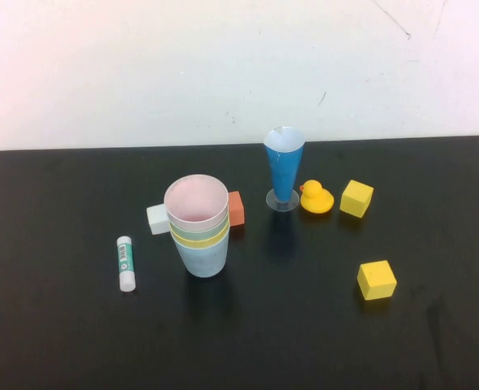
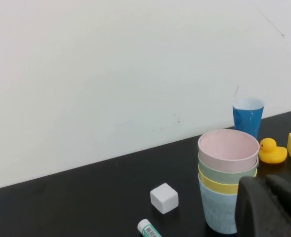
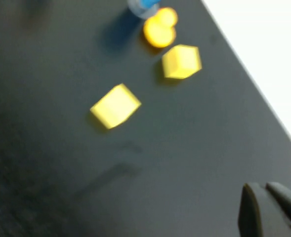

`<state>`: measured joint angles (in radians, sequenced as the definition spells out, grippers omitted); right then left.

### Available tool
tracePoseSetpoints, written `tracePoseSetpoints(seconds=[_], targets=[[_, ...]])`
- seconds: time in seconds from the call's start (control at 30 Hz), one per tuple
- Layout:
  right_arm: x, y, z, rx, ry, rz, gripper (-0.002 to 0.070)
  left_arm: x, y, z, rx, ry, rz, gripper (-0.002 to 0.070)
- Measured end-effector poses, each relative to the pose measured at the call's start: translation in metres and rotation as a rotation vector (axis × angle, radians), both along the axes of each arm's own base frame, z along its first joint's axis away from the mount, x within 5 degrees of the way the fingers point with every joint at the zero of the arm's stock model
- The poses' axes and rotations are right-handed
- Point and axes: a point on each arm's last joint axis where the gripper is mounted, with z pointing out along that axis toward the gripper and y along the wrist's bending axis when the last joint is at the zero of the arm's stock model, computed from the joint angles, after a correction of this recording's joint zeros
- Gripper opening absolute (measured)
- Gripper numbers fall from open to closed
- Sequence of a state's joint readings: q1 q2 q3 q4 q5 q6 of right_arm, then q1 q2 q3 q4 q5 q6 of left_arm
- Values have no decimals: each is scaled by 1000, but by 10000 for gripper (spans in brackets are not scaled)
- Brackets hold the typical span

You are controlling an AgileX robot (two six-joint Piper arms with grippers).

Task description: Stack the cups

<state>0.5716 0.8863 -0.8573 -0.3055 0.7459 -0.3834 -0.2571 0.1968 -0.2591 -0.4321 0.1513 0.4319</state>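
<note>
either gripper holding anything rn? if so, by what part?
Nothing is held. The left gripper is well away from the stack of cups; the right gripper is over bare table. All four cups stand nested, free of both.

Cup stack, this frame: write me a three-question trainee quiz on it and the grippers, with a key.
1. Multiple choice: which cup sits outermost at the bottom of the stack? A) pale pink B) light blue C) yellow
2. True or false: the tall blue cone glass is part of the stack.
3. Fill in: the small toy between the cone glass and the far yellow cube is a rubber ____.

Key:
1. B. The light blue cup holds the yellow cup, then the pale green cup, with the pale pink cup on top.
2. False. It stands apart, on its own foot.
3. Duck.

Both grippers are away from the stack: the left gripper shows in the left wrist view and at the left edge of the high view, the right gripper only in the right wrist view.
</note>
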Motion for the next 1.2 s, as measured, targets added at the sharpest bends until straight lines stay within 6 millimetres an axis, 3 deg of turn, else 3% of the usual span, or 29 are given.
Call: tracePoseSetpoints(seconds=[0.2, 0.37, 1.2], targets=[[-44, -16, -78, 148, 22, 27, -1, 0, 0, -1, 2, 5, -1, 0], [-67, -28, -106, 221, -2, 33, -1, 1, 0, -7, 5, 20, 0, 0], [-73, -29, -110, 279, 21, 15, -1, 1, 0, -8, 16, 16, 2, -1]])
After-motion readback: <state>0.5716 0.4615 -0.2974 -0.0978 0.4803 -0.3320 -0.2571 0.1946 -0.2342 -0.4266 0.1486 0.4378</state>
